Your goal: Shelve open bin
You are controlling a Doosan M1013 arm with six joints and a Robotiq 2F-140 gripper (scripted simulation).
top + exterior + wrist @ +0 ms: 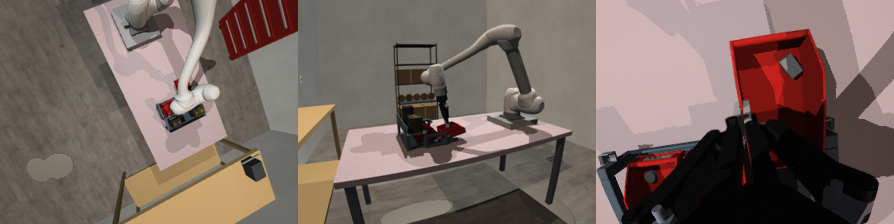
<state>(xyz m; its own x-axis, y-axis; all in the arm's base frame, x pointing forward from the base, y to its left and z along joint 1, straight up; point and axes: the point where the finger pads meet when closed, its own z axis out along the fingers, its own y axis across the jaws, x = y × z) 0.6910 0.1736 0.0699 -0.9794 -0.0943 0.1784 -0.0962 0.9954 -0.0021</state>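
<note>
No text, label, brand, number or sign can be read in any view; the orange marks on the dark bins (177,122) are too small to tell.

Top view straight down, exterior from the table's (480,148) side (farther), wrist close, all sharing it.
</note>
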